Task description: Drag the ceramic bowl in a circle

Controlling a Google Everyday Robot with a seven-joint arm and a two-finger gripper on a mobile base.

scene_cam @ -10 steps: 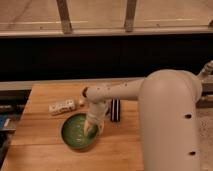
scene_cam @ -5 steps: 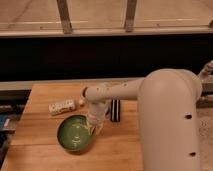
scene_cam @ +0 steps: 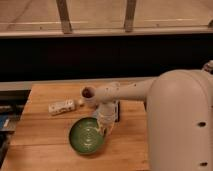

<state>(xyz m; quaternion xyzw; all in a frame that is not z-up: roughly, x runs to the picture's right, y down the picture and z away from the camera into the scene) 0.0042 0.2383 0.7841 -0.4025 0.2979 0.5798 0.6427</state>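
Green ceramic bowl (scene_cam: 86, 136) just below-left of the jaws, rim seemingly in their grip.

Setting: probably a robotics test area in an office-type building. Evidence: butcher-block wood counter (scene_cam: 45, 145) backed by a dark panel (scene_cam: 100, 57) and a pale ledge, with metal posts (scene_cam: 64, 15) above. A white robot arm (scene_cam: 130, 91) reaches over the counter; the end effector (scene_cam: 105, 127) is at the right rim of the ceramic bowl (scene_cam: 86, 136).
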